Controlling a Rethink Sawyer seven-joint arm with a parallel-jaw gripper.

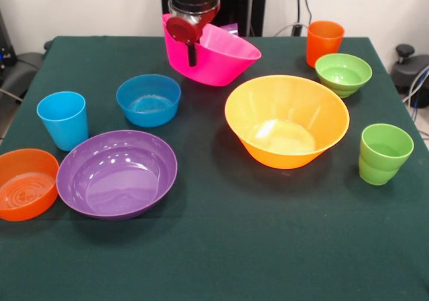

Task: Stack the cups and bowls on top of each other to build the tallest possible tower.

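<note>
up top, tool (192, 46) clamped on tilted pink bowl (218, 63) rim, seemingly lifted off table (221, 247); no readable writing.

The small glossy orange plastic bowl (25, 184) gets chopped by the left edge, and something purple (230, 28) peeks from behind the large glossy pink plastic bowl (218, 56), mostly hidden.

Single front camera, raised, looking down across table (221, 247).
</note>
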